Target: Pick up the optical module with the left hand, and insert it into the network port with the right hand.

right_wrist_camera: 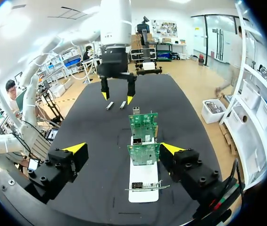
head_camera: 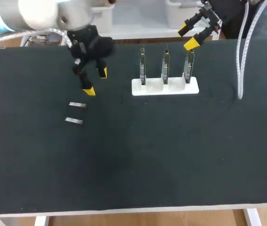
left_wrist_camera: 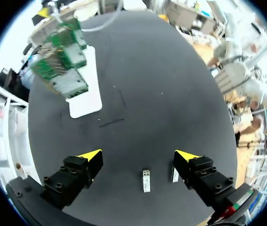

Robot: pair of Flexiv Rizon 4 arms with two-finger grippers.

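Two small silver optical modules lie on the black table, one [head_camera: 77, 105] just ahead of the other [head_camera: 74, 121]. My left gripper [head_camera: 96, 81] hovers open above them, a little toward the stand. In the left wrist view one module [left_wrist_camera: 146, 181] lies below the gap between the fingers, and the second [left_wrist_camera: 175, 175] sits by one finger. Three upright green boards [right_wrist_camera: 144, 136] with network ports stand in a white holder [head_camera: 165, 86]. My right gripper [head_camera: 187, 37] hangs open behind the holder at the table's far edge, empty. From the right wrist view the left gripper [right_wrist_camera: 116, 96] shows beyond the boards.
A white cable [head_camera: 240, 61] hangs down onto the table at the far right. The black mat [head_camera: 147, 155] covers the whole table, with its near edge at the front.
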